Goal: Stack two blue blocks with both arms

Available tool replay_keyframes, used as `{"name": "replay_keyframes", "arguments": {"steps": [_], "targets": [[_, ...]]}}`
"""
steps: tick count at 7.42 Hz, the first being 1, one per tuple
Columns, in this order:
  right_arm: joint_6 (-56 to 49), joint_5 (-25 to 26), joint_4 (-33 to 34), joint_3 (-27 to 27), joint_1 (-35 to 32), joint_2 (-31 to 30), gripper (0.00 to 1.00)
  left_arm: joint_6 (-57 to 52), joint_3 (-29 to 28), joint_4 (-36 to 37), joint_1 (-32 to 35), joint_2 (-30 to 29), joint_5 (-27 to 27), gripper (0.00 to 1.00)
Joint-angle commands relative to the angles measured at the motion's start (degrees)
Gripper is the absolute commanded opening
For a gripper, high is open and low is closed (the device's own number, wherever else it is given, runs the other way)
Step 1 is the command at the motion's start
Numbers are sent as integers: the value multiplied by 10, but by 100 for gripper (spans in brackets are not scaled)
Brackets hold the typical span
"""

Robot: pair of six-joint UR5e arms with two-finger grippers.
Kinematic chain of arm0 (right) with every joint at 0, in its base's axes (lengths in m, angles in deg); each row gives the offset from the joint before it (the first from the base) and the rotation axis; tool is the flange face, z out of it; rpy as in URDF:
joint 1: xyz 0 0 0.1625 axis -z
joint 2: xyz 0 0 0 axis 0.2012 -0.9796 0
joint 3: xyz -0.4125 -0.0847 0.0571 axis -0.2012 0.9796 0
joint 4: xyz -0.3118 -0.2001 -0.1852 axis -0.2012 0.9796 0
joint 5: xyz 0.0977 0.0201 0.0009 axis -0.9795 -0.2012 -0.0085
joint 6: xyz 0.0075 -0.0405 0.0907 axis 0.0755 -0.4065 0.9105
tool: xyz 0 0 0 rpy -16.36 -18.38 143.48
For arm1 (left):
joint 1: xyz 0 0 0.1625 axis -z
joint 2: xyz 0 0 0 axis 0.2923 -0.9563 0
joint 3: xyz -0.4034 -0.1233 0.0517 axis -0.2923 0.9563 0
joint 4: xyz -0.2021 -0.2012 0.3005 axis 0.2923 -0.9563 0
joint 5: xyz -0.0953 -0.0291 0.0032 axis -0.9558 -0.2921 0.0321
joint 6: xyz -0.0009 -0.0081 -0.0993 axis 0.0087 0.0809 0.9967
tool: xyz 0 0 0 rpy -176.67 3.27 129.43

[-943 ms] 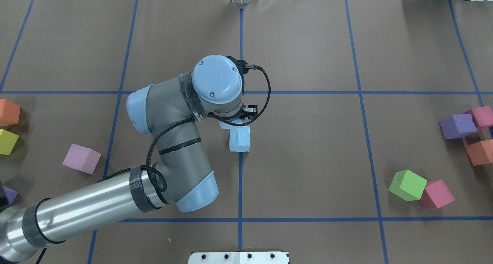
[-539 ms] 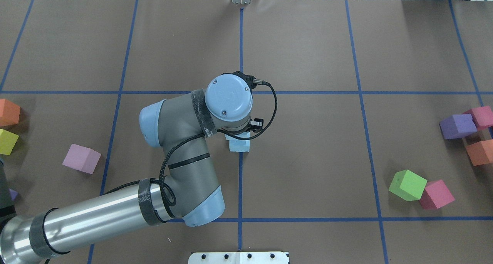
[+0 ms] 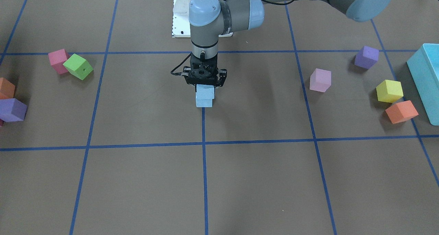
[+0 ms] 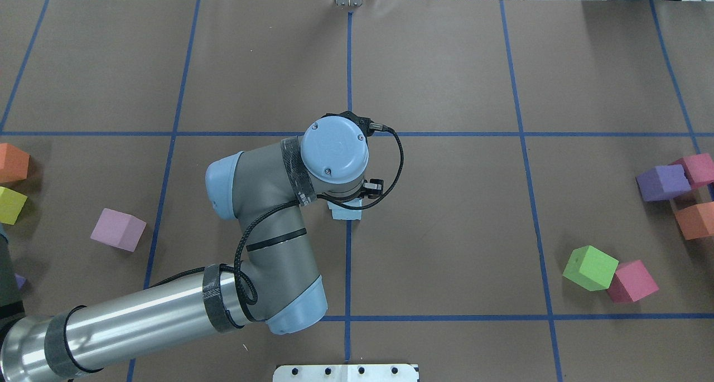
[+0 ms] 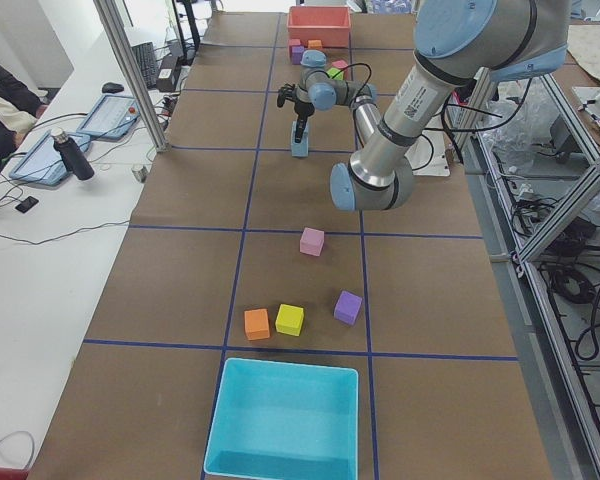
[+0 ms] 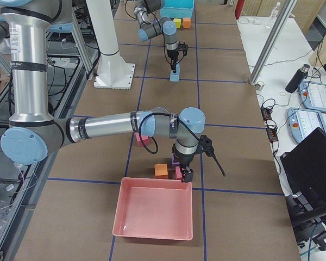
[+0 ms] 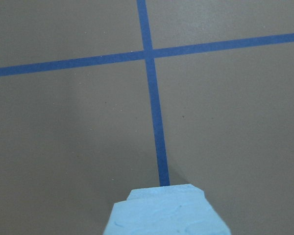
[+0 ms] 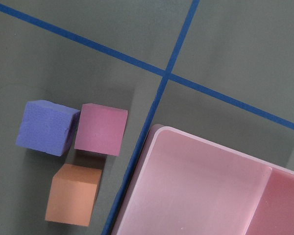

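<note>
The left end effector (image 3: 205, 87) is seen closed around the upper blue block (image 3: 205, 92), which is held directly over the lower blue block (image 3: 204, 102). The 2 appear touching or nearly so, w/ a slight offset between their edges (contact can't be confirmed from any view). The lower block sits on the surface (image 3: 260, 180) at the centre tape line. The right end effector (image 6: 185, 175) is positioned well apart, over a purple cube (image 8: 46, 127), a pink cube (image 8: 100, 129) and an orange cube (image 8: 73, 195) beside the pink bin (image 6: 154, 215). Whether it is open or closed can't be told.

The step in hand is judged to be placement: the stack is approx. formed but not yet released. Next, the held block should be settled square on the lower 1, the end effector opened, and the arm lifted straight up, so the soft foam isn't dragged sideways.

The surface is covered in brown paper, marked into a grid by blue tape lines (image 3: 203, 142). Other coloured cubes (image 3: 320, 80) are scattered at both ends, and a turquoise bin (image 5: 283, 418) lies at the left end. A side desk (image 5: 80, 250) w/ tablets (image 5: 115, 112) & a bottle (image 5: 70, 152) is seen along 1 edge.
</note>
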Motion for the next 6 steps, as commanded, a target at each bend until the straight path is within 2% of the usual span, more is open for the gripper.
{"name": "replay_keyframes", "arguments": {"steps": [1,2,6], "targets": [[0,-1,0,0,0,0,100,-1,-1,-1,0,-2,-3,13],[0,0,0,0,0,0,100,-1,-1,-1,-1,-3,-3,17],[1,-1,0,1,0,0,100,-27,-2,-3,-2,-1,1,73]]}}
